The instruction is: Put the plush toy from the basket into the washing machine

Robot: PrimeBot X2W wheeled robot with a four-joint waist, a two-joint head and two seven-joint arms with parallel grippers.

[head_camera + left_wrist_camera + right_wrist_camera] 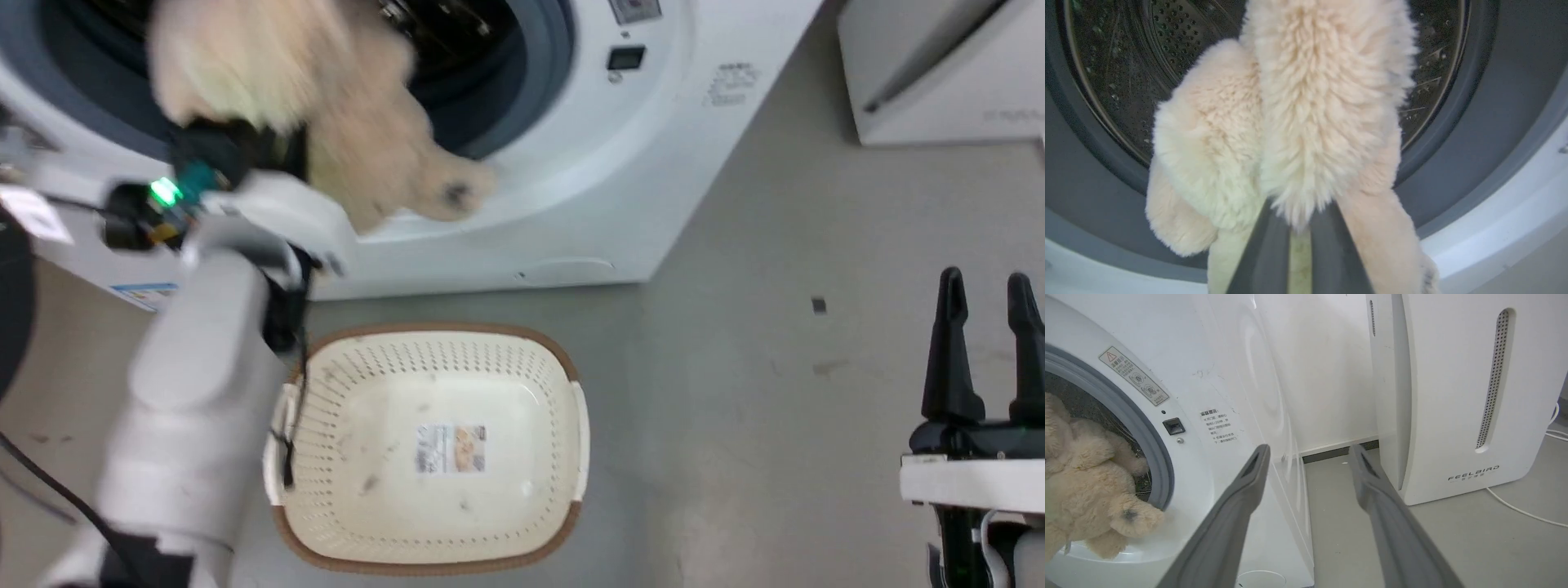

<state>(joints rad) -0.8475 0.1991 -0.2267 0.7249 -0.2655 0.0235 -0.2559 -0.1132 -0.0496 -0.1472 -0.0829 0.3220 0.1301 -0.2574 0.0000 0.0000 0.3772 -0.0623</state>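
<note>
Nearest the lens, the left fingers [1261, 261] were pressed close together on a fold of the plush toy [1306, 102]. A thin pale strip of it was caught between them, and fur spilled over their tips. The toy hung at the mouth of the washing machine [588, 163], its bulk in front of the perforated steel drum [1180, 41] and within the grey door ring [1494, 122]. One paw drooped over the ring's lower lip onto the white front. It looked light and very soft, squashing where gripped and flopping loosely, so a pinch on fur alone could slip. A hold deep on a limb or the body seemed safer, and the trailing paw might catch on the ring. Below, the basket [441, 555] sat on the floor [775, 408] just before the machine, a sticker [451, 448] showing on its bottom. Well apart, the right fingers [1229, 522] stood spread, holding nothing, near the white FEELBIRD appliance [1453, 396].
</note>
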